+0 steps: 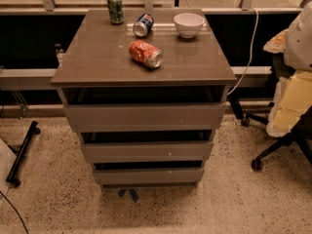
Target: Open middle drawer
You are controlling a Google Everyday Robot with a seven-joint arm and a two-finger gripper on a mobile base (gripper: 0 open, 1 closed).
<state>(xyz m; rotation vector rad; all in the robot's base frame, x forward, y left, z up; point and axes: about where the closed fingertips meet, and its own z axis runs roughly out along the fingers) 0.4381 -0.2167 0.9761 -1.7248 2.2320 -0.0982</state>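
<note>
The grey-brown cabinet (pixel 97 57) stands in the middle of the camera view, with three stacked flat drawer fronts. The middle drawer (pixel 146 151) is the second front, wide and shallow, without a handle. It sits in line with the taller top front (pixel 144 117) and the lowest front (pixel 148 175), with a dark gap above each. I cannot tell whether the gripper is in view. A white rounded shape (pixel 300 33) at the right edge may be part of the arm; I cannot tell.
On the cabinet top are an upright green can (pixel 115 8), a lying blue can (pixel 143 25), a lying red can (pixel 146 53) and a white bowl (pixel 188 24). An office chair (pixel 285 126) stands at the right, a black stand (pixel 22 152) at the left.
</note>
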